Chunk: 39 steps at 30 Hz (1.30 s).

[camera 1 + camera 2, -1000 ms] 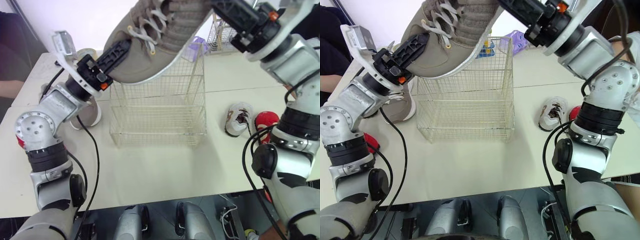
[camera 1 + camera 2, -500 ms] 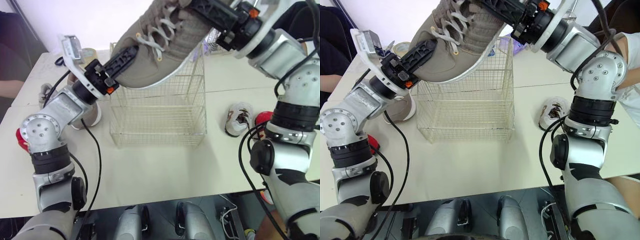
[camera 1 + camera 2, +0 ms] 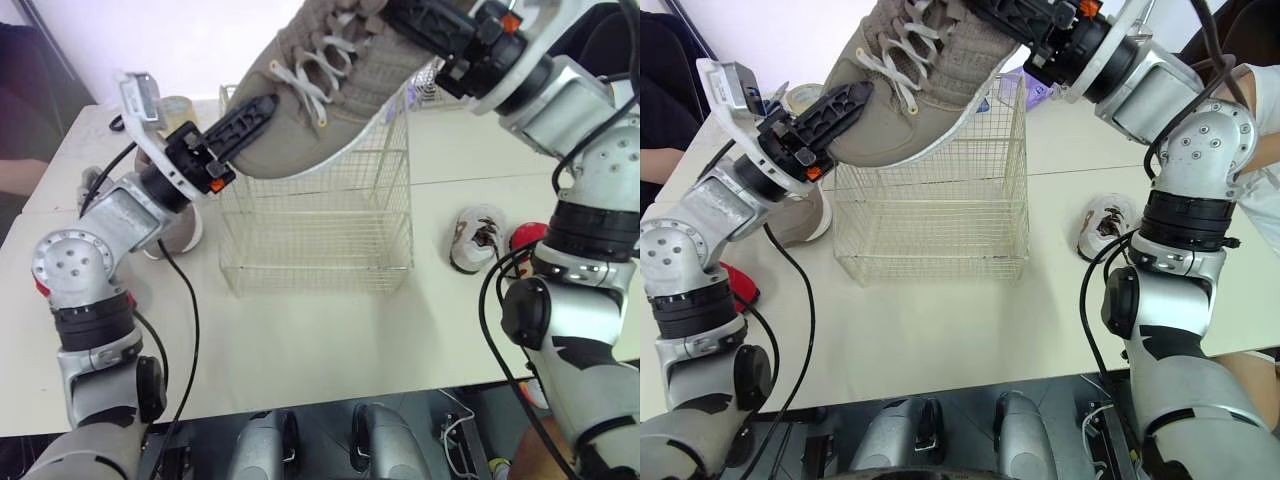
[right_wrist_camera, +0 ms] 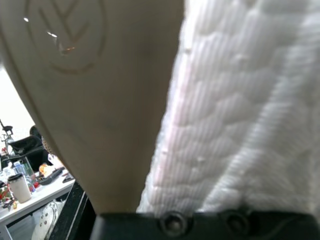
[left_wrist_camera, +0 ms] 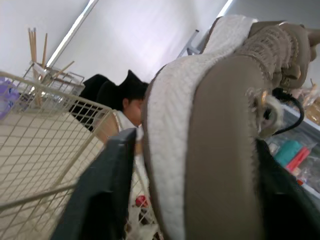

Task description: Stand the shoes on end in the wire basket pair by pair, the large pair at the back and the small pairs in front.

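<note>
Bench carries the wire basket mid-surface. Large taupe sneaker hangs tilted over the basket's top rim, toe low toward 8 o'clock, heel high toward 2 o'clock. Left gripper is opening at the toe, right gripper is clamped on the heel. Second taupe shoe sits at the basket's 9 o'clock, partly behind the left arm. Small white shoe and small red shoe lie side by side at 3 o'clock, apart from the basket.
</note>
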Tool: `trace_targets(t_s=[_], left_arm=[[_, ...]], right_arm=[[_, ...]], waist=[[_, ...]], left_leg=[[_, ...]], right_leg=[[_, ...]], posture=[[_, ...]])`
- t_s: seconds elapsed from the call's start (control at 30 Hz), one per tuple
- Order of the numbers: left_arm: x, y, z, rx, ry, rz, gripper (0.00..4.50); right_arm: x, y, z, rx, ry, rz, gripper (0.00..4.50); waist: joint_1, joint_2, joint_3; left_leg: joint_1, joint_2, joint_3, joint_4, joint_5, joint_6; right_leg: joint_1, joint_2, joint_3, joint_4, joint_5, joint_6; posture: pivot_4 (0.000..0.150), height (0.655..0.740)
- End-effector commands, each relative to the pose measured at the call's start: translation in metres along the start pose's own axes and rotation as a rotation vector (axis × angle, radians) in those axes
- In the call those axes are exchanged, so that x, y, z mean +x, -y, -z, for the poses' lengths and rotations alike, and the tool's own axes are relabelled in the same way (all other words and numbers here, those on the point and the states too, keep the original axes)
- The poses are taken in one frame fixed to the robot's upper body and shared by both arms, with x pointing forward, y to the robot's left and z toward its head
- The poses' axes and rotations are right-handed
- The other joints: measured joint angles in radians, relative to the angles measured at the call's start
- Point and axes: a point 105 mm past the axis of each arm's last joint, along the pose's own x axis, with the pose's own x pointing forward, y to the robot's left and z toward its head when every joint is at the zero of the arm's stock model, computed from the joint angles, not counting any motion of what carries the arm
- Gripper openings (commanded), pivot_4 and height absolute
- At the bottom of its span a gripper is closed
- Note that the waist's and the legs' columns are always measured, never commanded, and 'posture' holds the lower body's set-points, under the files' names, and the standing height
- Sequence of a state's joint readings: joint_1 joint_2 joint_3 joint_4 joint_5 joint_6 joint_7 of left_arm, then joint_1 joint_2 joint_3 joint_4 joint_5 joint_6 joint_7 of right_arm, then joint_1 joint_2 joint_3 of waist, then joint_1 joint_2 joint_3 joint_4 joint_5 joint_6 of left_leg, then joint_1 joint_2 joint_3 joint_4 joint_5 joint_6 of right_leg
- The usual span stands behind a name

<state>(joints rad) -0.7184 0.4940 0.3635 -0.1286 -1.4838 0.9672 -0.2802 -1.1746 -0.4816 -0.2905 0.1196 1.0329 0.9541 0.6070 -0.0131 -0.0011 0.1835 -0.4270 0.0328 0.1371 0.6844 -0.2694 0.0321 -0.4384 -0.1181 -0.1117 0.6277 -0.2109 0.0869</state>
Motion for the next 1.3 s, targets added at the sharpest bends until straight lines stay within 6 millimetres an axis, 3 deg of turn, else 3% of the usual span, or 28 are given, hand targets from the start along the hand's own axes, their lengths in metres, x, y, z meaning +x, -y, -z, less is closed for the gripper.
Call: trace_targets(t_s=[0.03,0.37,0.6,0.73,0.97,1.3], left_arm=[[-0.006,0.006,-0.003,0.051,-0.033,0.002,4.46],[-0.04,0.008,-0.02,0.18,-0.107,-0.069,4.46],[-0.045,0.006,-0.022,0.206,-0.093,-0.08,4.46],[-0.043,0.007,-0.014,0.207,-0.078,-0.073,4.46],[-0.043,0.009,-0.009,0.21,-0.039,-0.08,4.46],[-0.044,0.01,-0.006,0.214,-0.024,-0.095,4.46]], right_arm=[[0.001,-0.017,-0.032,-0.109,0.07,-0.049,2.01],[0.001,-0.001,-0.053,-0.488,-0.161,-0.029,2.01],[0.02,0.004,-0.074,-0.727,-0.282,-0.1,2.01],[0.027,0.011,-0.075,-0.827,-0.369,-0.114,2.01],[0.022,0.026,-0.058,-0.916,-0.53,-0.152,2.01],[0.014,0.036,0.004,-0.942,-0.734,-0.357,2.01]], waist=[[0.0,0.0,0.0],[-0.003,0.001,0.001],[-0.007,0.001,0.001],[-0.006,0.001,0.001],[-0.005,0.0,0.002],[0.0,0.0,0.001]], left_leg=[[0.0,0.0,0.0,0.0,0.0,0.0],[-0.001,0.0,0.001,-0.001,0.0,0.0],[-0.001,0.0,0.002,-0.003,0.0,0.0],[-0.001,0.0,0.002,-0.003,0.0,0.0],[-0.001,0.0,0.002,-0.002,-0.001,0.0],[0.0,0.0,0.001,-0.001,-0.001,-0.001]], right_leg=[[0.0,0.0,0.0,0.0,0.0,0.0],[-0.002,0.0,0.0,-0.001,0.0,0.0],[-0.004,0.0,0.001,-0.001,0.0,0.0],[-0.004,0.0,0.001,-0.001,0.0,0.0],[-0.003,-0.001,0.001,-0.002,0.0,0.0],[-0.001,-0.001,0.0,-0.001,0.0,0.0]], posture=[[0.15,0.74],[0.15,0.74],[0.15,0.74],[0.15,0.74],[0.15,0.74],[0.15,0.74]])
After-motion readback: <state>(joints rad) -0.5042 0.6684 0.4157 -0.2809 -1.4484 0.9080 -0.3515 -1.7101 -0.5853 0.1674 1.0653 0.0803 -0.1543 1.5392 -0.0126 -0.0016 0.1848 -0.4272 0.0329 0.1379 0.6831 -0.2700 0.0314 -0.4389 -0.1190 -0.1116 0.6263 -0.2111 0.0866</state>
